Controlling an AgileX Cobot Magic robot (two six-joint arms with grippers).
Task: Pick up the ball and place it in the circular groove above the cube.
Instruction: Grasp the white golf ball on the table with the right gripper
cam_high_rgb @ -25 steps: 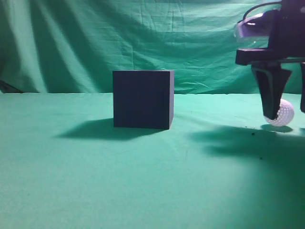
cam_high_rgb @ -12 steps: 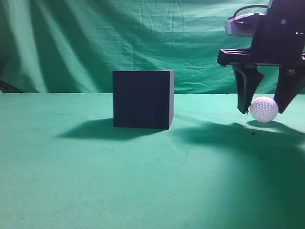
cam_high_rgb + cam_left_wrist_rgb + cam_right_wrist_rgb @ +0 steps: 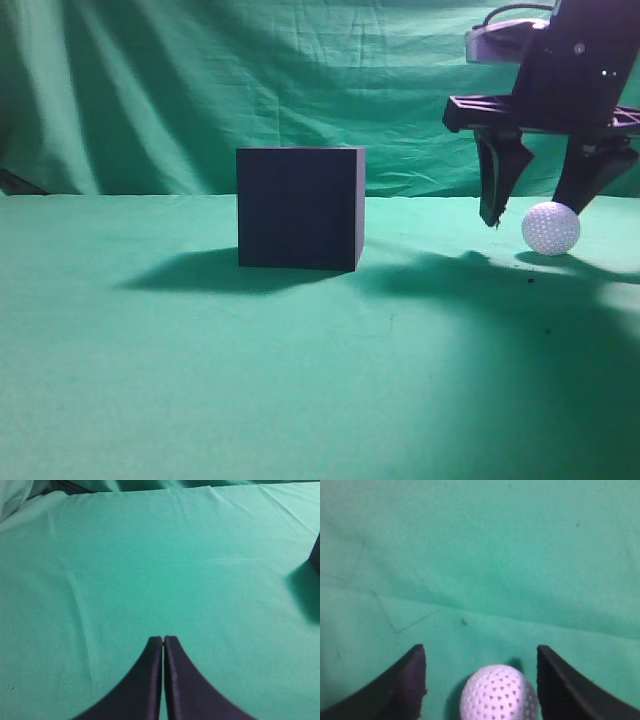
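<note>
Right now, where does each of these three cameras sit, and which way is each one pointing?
Exterior view: low, at table height, looking along the green cloth at the cube; the right gripper hangs open over the ball.
Left wrist view: on the left arm, looking down past the shut left gripper at bare cloth; a dark corner, likely the cube, at the right edge.
Right wrist view: on the right arm, looking down between open fingers at the ball.
The exterior and right wrist views share ball and gripper.

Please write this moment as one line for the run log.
phase: pre-grasp | right gripper: open around ball | ball: on cloth | left gripper: shut, idle
</note>
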